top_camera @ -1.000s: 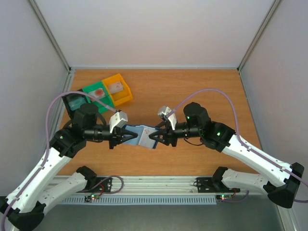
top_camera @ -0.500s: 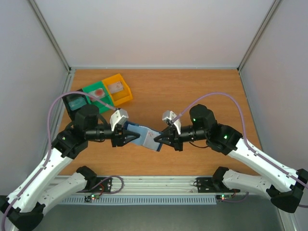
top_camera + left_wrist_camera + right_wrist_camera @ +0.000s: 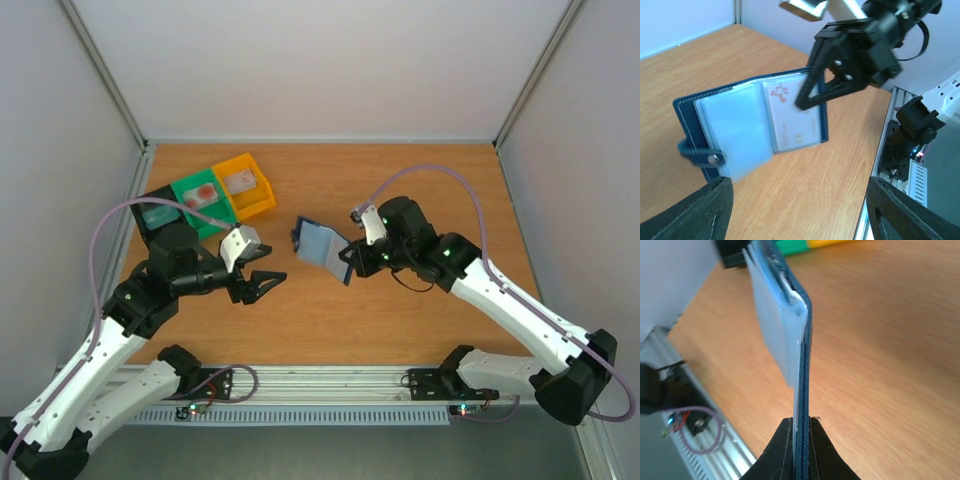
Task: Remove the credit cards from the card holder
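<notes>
Holder [image 3: 322, 245] first: it hangs open over mid-table, pinched at one edge by the right gripper [image 3: 347, 266], whose jaws are clamped flat on the navy cover. From the right wrist we see that cover edge-on between the fingertips, with the clear sleeves fanning away from it. The holder looks lifted off the table [image 3: 420, 190] rather than lying on it (we judge this from the wrist views; the top view alone would not settle it). The left gripper [image 3: 269, 287] stands near the holder but apart from it, jaws spread and nothing in them.

How far along are we? Three bins sit at the far left of the table: a green bin [image 3: 222, 212] with a pale card bearing a reddish mark, a yellow bin [image 3: 258, 205] with another pale one, and a black bin [image 3: 148, 197] with something teal inside. We take these for cards [image 3: 205, 191] already pulled, so a good part of the job seems done.

It is not finished. The left wrist view shows a pale card [image 3: 790, 120] with orange-red marks in one sleeve, partly behind the right gripper's fingers. The other sleeve looks blank, though we cannot tell whether sleeves behind it hold more. What is left, as we read it, is for the free left gripper to take that card by an edge and draw it out.
</notes>
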